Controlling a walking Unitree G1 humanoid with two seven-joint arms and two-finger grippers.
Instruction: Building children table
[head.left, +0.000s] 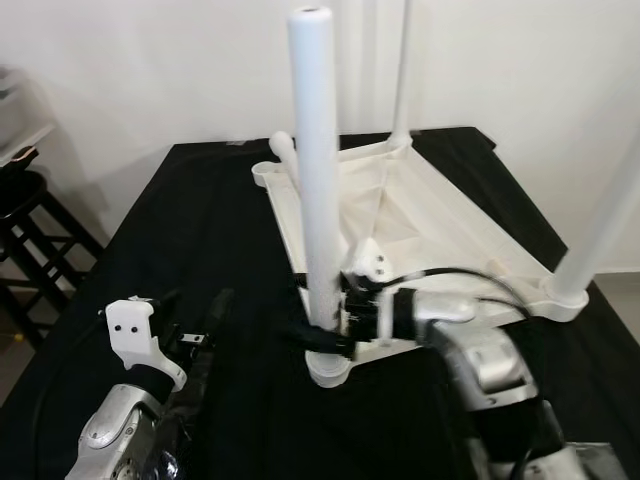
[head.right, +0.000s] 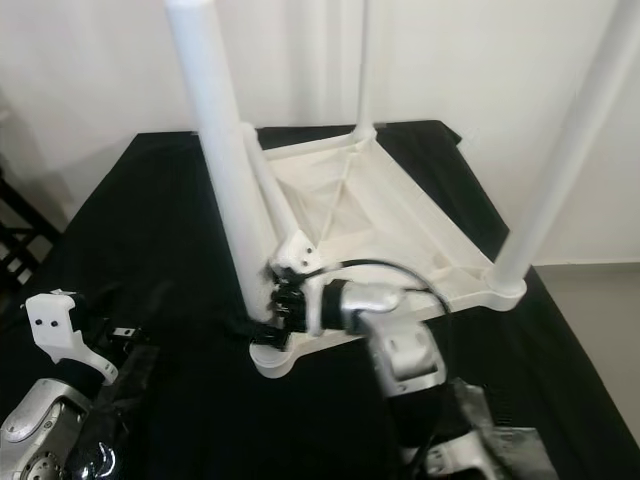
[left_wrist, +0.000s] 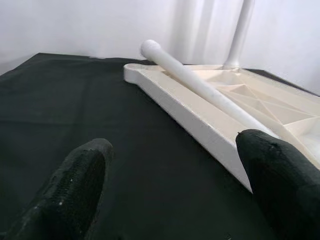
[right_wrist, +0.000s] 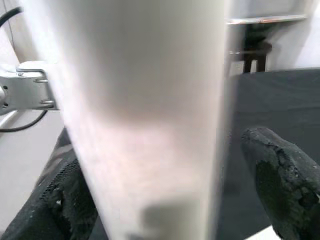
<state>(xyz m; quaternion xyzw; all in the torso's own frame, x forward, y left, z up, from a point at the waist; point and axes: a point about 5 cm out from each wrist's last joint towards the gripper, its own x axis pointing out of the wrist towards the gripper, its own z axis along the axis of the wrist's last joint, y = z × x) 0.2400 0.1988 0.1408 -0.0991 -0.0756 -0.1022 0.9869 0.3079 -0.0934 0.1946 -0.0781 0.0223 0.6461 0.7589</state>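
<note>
— Right gripper (head.left: 322, 335) first: where is it?

— Low on the near leg (head.left: 318, 170), close to the socket. Its two black fingers (right_wrist: 282, 187) sit on either side of the white tube, and the wrist view has the tube between them. Whether the pads actually press it, I cannot tell.

— And the left gripper (head.left: 200, 345)?

— Over the black cloth (head.left: 200, 230), near the robot, to the left of that leg. Its fingers (left_wrist: 70, 192) are spread wide with nothing between them.

— How does the table look?

— The tabletop (head.left: 420, 215) is cream-white plastic, lying upside down on the cloth, ribs running in from the corners to the middle. Three legs stand upright in corner sockets: the near one, a far leg (head.left: 403, 70) and a right leg (head.left: 605, 225). A fourth, loose leg (head.right: 268, 195) lies slanting across the underside, its rounded end sticking past the far left corner (head.left: 268, 172).

— Edges and room?

— The tabletop sits right of centre on the cloth. Its right corner is near the cloth's right edge; its far edge is close to the back, by a white wall (head.left: 150, 70). Left of it is a wide bare stretch of cloth. A dark stool (head.left: 30, 230) stands beyond the left edge.
</note>
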